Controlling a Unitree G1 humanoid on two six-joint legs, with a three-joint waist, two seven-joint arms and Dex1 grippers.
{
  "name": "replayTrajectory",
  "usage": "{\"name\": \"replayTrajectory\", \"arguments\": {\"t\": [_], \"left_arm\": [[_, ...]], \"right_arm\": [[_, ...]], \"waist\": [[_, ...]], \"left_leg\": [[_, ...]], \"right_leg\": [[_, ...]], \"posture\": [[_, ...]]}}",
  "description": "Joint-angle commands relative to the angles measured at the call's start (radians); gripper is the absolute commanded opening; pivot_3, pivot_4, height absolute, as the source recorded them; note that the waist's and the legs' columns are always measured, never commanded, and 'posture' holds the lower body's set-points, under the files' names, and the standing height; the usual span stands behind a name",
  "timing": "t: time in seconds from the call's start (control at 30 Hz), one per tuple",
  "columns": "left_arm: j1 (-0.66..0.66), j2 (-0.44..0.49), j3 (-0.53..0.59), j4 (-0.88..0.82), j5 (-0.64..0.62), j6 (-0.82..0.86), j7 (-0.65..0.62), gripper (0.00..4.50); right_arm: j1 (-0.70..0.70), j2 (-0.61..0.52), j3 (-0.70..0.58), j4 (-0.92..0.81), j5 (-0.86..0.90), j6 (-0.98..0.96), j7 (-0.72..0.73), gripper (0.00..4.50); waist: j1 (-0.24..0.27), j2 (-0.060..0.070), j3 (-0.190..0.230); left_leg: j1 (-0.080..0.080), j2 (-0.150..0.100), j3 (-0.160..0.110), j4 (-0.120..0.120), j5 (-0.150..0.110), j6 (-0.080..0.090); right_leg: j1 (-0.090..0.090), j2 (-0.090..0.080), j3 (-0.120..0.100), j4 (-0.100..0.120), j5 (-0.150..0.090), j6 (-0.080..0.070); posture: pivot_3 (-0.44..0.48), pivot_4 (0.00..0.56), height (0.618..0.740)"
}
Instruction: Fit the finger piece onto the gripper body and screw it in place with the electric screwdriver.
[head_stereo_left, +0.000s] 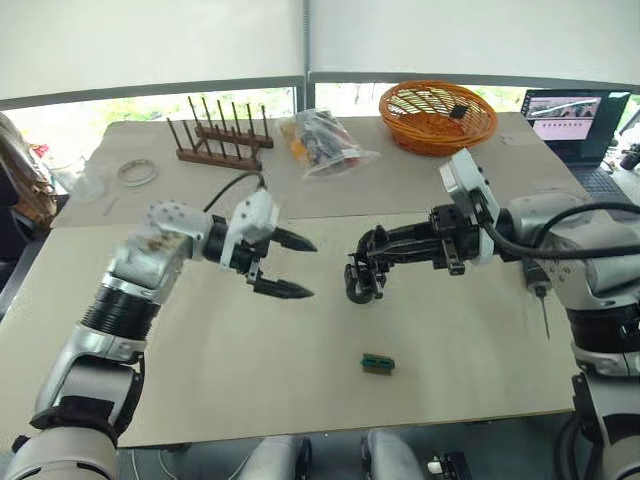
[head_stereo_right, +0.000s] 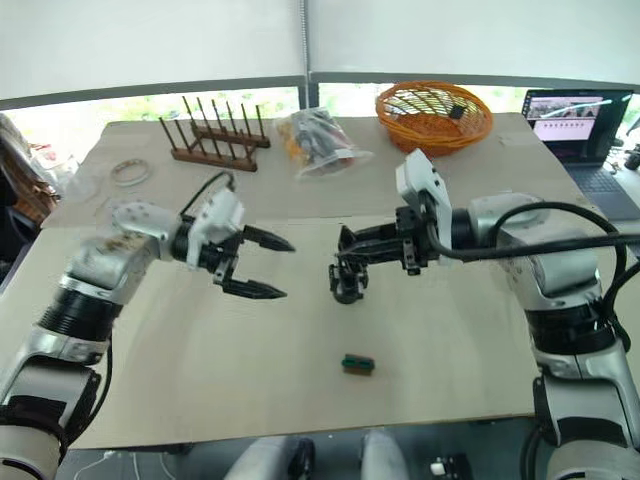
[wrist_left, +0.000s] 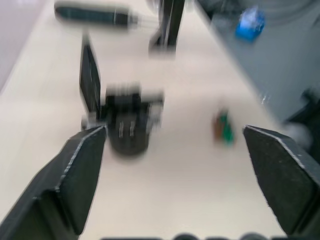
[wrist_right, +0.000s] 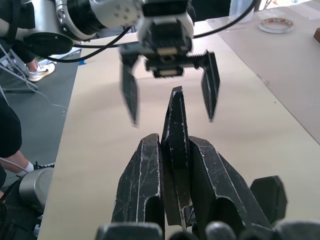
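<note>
My right gripper (head_stereo_left: 368, 250) is shut on a black pointed wedge (wrist_right: 175, 125) that stands out past its fingertips. The chunky black gripper body (head_stereo_left: 361, 284) with its round base hangs below those fingers at the table's middle; it also shows as gripper body (wrist_left: 127, 125). I cannot tell whether the wedge is the finger piece or the body's own finger. My left gripper (head_stereo_left: 308, 268) is open and empty, a short gap to the left of the body and facing it. The electric screwdriver (wrist_left: 95, 14) lies on the table beyond, under my right forearm, its silver bit (head_stereo_left: 545, 315) showing.
A small green block (head_stereo_left: 378, 363) lies near the front edge. At the back stand a wooden peg rack (head_stereo_left: 220, 140), a plastic bag of parts (head_stereo_left: 322, 140) and an orange basket (head_stereo_left: 437, 115). A laptop (head_stereo_left: 575, 120) sits far right, a tape ring (head_stereo_left: 137, 172) far left.
</note>
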Motion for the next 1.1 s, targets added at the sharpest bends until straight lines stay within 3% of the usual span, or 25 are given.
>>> {"name": "replayTrajectory", "arguments": {"t": [0.03, 0.33, 0.67, 0.77, 0.8, 0.9, 1.1], "left_arm": [[-0.011, -0.086, -0.037, 0.141, 0.132, -0.194, 0.100, 4.50], [-0.045, -0.376, -0.019, 0.444, 0.214, -0.338, 0.269, 4.50], [-0.042, -0.446, 0.003, 0.496, 0.221, -0.372, 0.297, 4.50], [-0.034, -0.454, -0.002, 0.498, 0.227, -0.382, 0.284, 3.82], [-0.032, -0.455, -0.003, 0.498, 0.230, -0.384, 0.278, 3.19], [-0.034, -0.457, -0.010, 0.510, 0.244, -0.402, 0.264, 2.29], [-0.056, -0.467, -0.010, 0.549, 0.263, -0.423, 0.250, 2.29]], "right_arm": [[0.039, -0.024, -0.054, -0.048, 0.001, -0.041, -0.009, 0.32], [0.109, -0.049, -0.075, -0.071, 0.001, -0.050, -0.032, 0.32], [0.167, -0.044, -0.078, -0.090, -0.009, -0.080, -0.040, 0.32], [0.169, -0.021, -0.069, -0.062, -0.021, -0.137, -0.024, 0.32], [0.168, -0.011, -0.065, -0.050, -0.025, -0.159, -0.017, 0.32], [0.161, 0.022, -0.042, 0.007, -0.053, -0.247, 0.030, 0.32], [0.101, 0.105, 0.016, 0.170, -0.116, -0.377, 0.105, 0.32]], "waist": [[0.008, 0.000, 0.000], [0.003, -0.001, 0.000], [0.000, -0.001, 0.000], [0.000, -0.001, 0.000], [0.000, -0.001, 0.000], [-0.001, -0.001, 0.000], [-0.002, -0.001, 0.000]], "left_leg": [[-0.001, 0.000, 0.000, 0.001, 0.000, 0.001], [-0.010, -0.001, 0.001, 0.006, 0.000, 0.002], [-0.011, 0.000, 0.001, 0.007, 0.000, 0.002], [-0.011, -0.001, 0.001, 0.008, 0.000, 0.002], [-0.011, -0.001, 0.001, 0.008, 0.000, 0.002], [-0.011, -0.001, 0.001, 0.008, 0.000, 0.002], [-0.011, -0.001, 0.001, 0.008, 0.000, 0.002]], "right_leg": [[0.000, 0.000, 0.000, -0.001, 0.000, 0.000], [-0.008, -0.002, 0.001, 0.005, 0.000, 0.000], [-0.009, -0.002, 0.000, 0.005, 0.000, 0.000], [-0.009, -0.001, 0.000, 0.005, 0.000, 0.000], [-0.009, -0.001, 0.000, 0.005, 0.000, 0.000], [-0.009, -0.001, 0.000, 0.005, 0.000, 0.000], [-0.009, 0.000, -0.001, 0.005, 0.000, 0.000]], "posture": [[0.000, 0.150, 0.740], [0.000, 0.150, 0.740], [0.000, 0.150, 0.740], [0.000, 0.150, 0.740], [0.000, 0.150, 0.740], [0.000, 0.150, 0.740], [0.000, 0.150, 0.740]]}}
